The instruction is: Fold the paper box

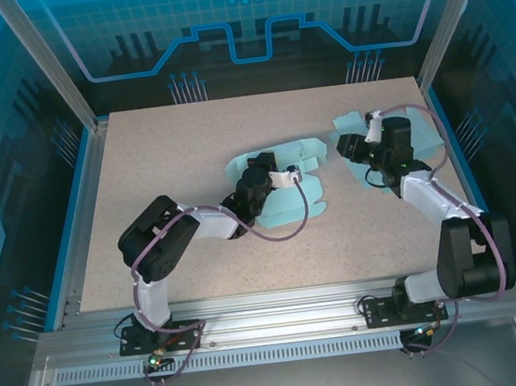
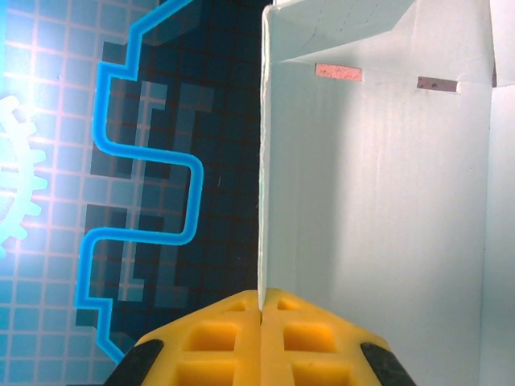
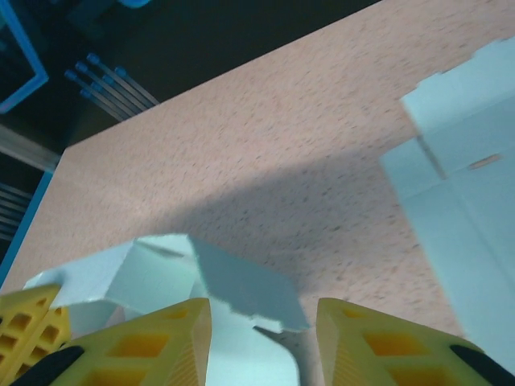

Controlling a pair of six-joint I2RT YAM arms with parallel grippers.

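My left gripper (image 2: 261, 310) pinches the paper box (image 2: 378, 201) by one wall, lower centre, holding it upright for folding. My right gripper (image 3: 261, 322), jaws part-open, straddles a flap (image 3: 217, 277), gripping nothing.

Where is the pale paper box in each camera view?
Top external: paper box pieces at table centre and right.
Left wrist: upright panel, right half, pinched by the left gripper.
Right wrist: flap bottom left, sheet at right edge.
Shared landmark: blue-lined wall.
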